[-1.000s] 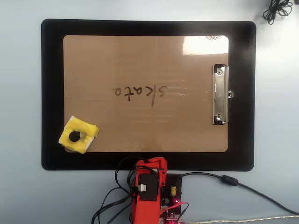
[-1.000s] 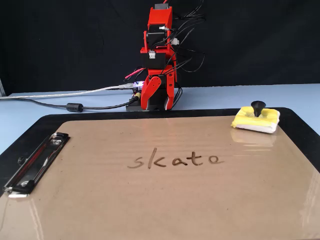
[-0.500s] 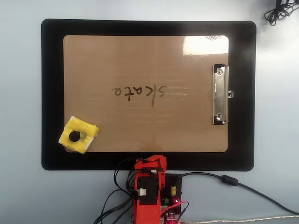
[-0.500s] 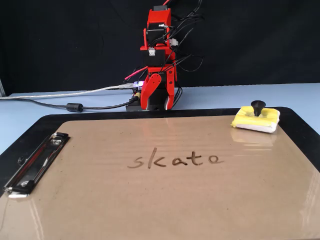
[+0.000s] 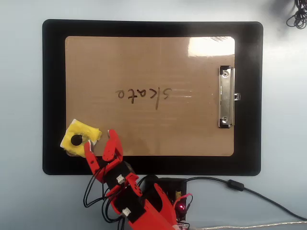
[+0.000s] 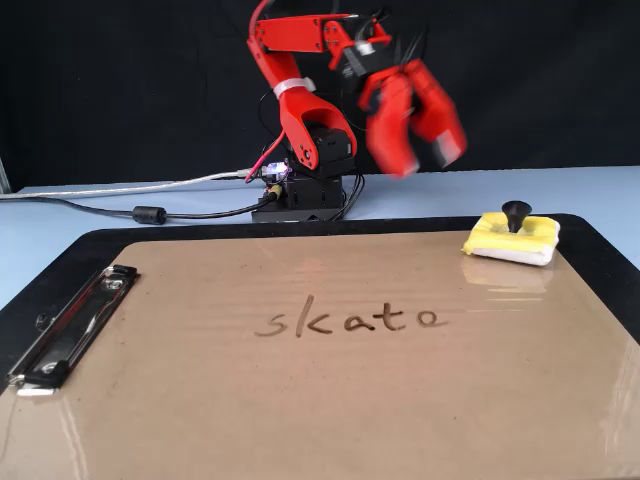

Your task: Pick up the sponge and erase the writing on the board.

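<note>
The yellow sponge (image 5: 79, 132) with its black knob (image 5: 76, 140) lies on the near left corner of the tan board (image 5: 144, 57) in the overhead view, and at the far right (image 6: 512, 240) in the fixed view. The dark writing (image 5: 144, 94) (image 6: 350, 320) runs across the board's middle. My red gripper (image 5: 100, 139) is open and empty, its fingers spread just right of the sponge in the overhead view. The fixed view shows the gripper (image 6: 425, 160) blurred and raised in the air, left of and above the sponge, not touching it.
A silver clip (image 5: 226, 97) (image 6: 70, 330) holds the board's right end in the overhead view. The board rests on a larger black mat (image 5: 53, 96). The arm's base (image 6: 305, 200) and cables (image 5: 249, 189) sit just off the mat's near edge.
The arm has unfolded from its upright rest pose and swung out over the mat toward the sponge, and the gripper now stands open. Sponge, board and writing are unmoved.
</note>
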You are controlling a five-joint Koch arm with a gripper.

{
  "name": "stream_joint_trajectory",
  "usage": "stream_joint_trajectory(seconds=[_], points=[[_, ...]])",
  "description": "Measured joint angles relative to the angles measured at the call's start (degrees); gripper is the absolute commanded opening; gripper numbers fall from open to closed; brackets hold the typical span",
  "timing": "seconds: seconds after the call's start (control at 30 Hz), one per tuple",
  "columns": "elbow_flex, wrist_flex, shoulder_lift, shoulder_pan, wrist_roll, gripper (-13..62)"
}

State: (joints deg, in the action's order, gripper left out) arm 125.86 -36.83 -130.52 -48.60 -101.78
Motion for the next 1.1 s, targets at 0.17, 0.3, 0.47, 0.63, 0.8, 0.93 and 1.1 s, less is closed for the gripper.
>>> stream_joint_trajectory(seconds=[0.17,0.3,0.47,0.63,0.8,0.93,1.1], points=[[0.00,22.94,8.70,-5.19,-0.53,33.6],[0.00,32.70,17.40,-5.10,-0.53,33.6],[-0.09,33.22,21.62,-5.27,-0.53,33.6],[-0.09,31.99,22.76,-7.82,-0.53,33.6],[0.00,23.20,23.91,-10.11,-0.53,33.3],[0.00,23.20,25.84,-12.04,-0.53,32.9],[2.11,30.06,28.56,-12.39,-0.35,32.5]])
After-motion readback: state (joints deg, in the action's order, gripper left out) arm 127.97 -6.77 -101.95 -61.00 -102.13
